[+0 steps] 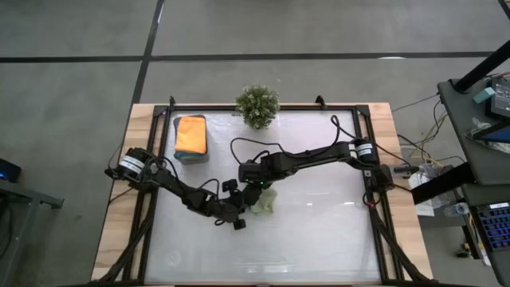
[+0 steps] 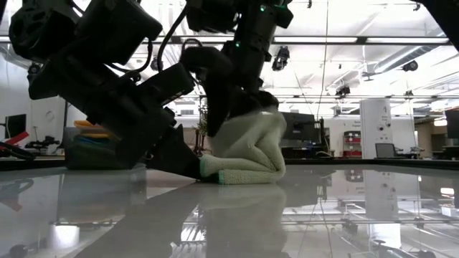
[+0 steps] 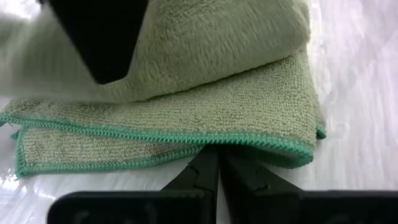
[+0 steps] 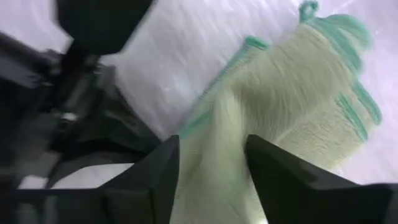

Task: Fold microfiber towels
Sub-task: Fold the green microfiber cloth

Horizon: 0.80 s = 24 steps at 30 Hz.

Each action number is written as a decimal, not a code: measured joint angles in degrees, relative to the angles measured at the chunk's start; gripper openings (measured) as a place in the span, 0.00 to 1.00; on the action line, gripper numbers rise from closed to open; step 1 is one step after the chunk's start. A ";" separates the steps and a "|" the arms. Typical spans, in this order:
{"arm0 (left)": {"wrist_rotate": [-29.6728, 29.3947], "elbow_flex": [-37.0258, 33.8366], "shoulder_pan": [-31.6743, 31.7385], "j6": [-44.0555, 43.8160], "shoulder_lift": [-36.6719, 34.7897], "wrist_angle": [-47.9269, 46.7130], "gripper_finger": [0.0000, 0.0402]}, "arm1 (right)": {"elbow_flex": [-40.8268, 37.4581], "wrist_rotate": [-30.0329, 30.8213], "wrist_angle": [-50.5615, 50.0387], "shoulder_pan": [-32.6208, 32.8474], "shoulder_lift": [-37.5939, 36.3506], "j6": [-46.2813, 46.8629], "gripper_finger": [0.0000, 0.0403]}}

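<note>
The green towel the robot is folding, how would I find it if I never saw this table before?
Start at the small bushy plant at the table's far edge and come toward the middle, where the two dark arms meet. There, between the left gripper and right gripper, sits the pale sage-green towel, bunched up with a teal stitched edge. The other towels, orange on top, lie stacked far off by the corner.

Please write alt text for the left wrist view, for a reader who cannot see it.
A pale sage-green microfiber towel with teal stitched edges lies folded in layers on the glossy white table. The left end effector, fingers shut, presses against its lower edge, and a dark shape covers the towel's upper part.
</note>
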 joint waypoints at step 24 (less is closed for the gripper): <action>2.09 -0.99 -5.06 3.95 -18.80 -16.80 0.00 | 1.57 0.22 8.39 8.48 -0.50 -7.20 0.51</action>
